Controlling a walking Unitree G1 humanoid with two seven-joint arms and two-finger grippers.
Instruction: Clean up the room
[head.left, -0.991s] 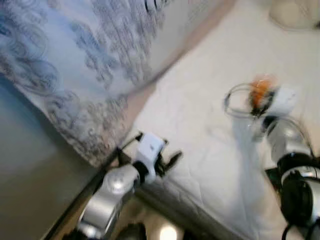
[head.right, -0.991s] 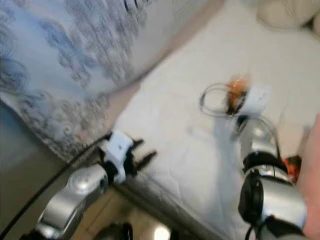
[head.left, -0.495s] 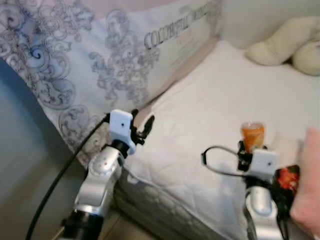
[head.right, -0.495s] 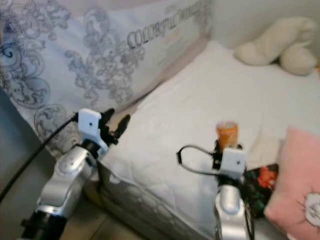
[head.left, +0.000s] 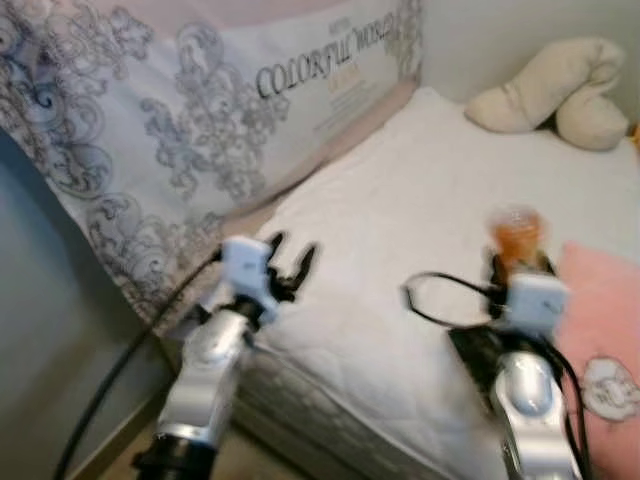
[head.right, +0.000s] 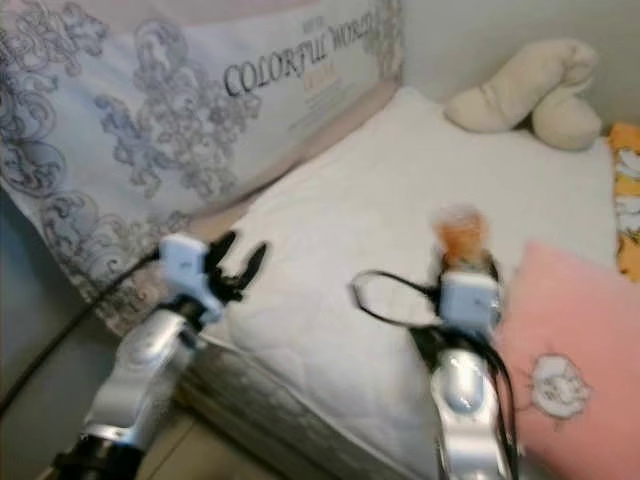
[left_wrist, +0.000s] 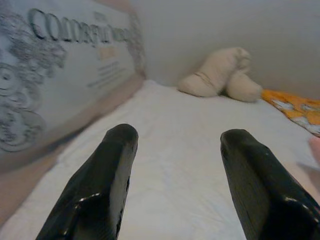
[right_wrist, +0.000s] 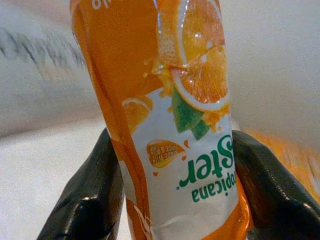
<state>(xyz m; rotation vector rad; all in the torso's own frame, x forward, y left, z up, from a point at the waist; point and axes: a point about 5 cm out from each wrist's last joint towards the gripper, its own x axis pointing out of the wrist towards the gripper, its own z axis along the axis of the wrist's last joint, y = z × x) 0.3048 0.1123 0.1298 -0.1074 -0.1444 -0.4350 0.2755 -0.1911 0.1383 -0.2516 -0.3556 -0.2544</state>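
1. Check the left tool (head.left: 290, 262): your left arm is raised forward, its two black fingers (left_wrist: 107, 175) spread apart and gripping nothing.
2. Check the right tool (right_wrist: 172, 185): your right arm is raised forward, fingers clamped on an orange bottle (right_wrist: 167, 110).

Head stereo pair looks down over the bed (head.left: 400, 200), both eyes sharing the plush toy (head.right: 520, 90). Left wrist camera faces it too; right wrist camera close on orange bottle (right_wrist: 170, 125).
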